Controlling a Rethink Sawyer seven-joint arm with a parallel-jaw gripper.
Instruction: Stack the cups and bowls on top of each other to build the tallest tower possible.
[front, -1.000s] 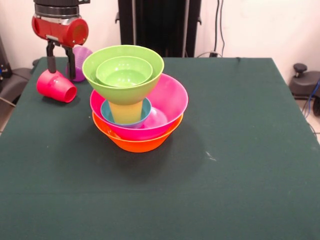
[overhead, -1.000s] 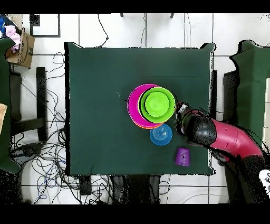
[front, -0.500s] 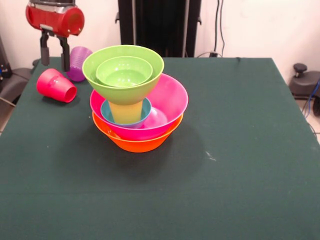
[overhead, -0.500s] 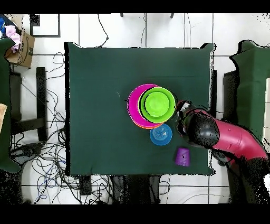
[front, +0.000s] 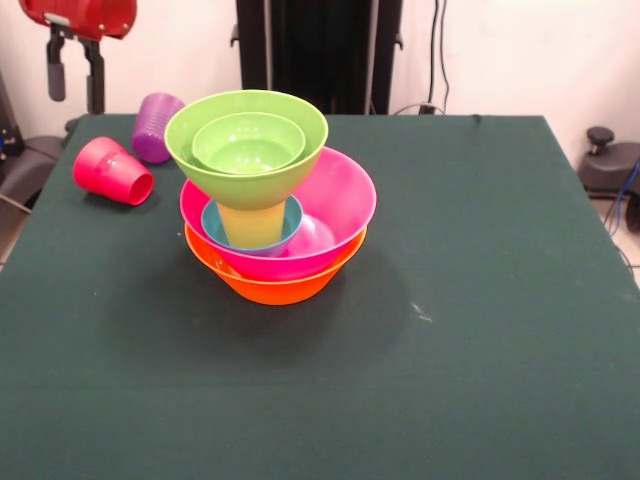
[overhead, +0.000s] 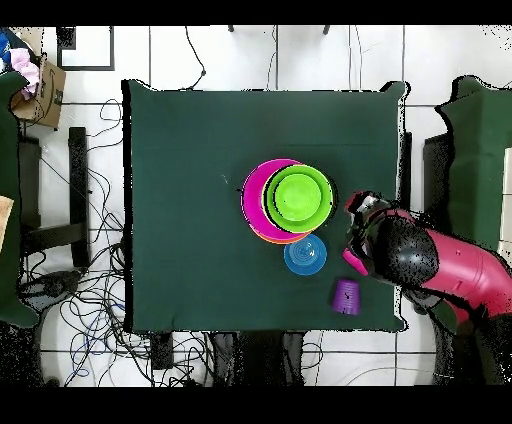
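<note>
glossy smooth plastic bowls (front: 275, 200), pink one (front: 340, 205) translucent; red cup (front: 112, 171) and purple cup (front: 156, 127) plastic, slight sheen; table (front: 480, 300) matt dark green cloth.

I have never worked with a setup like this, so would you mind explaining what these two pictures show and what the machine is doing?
It is one red and black robot arm with a two-fingered gripper, working at a green table. One picture faces the robot from across the table; the other looks straight down from above.

On the table stands a tower of plastic ware: an orange bowl at the bottom, a pink bowl in it, then a blue bowl, a yellow cup and two green bowls on top. Beside it a red cup lies on its side, and a purple cup lies behind that. The overhead picture also shows a separate blue bowl.

The gripper hangs open above the red cup, holding nothing.
</note>
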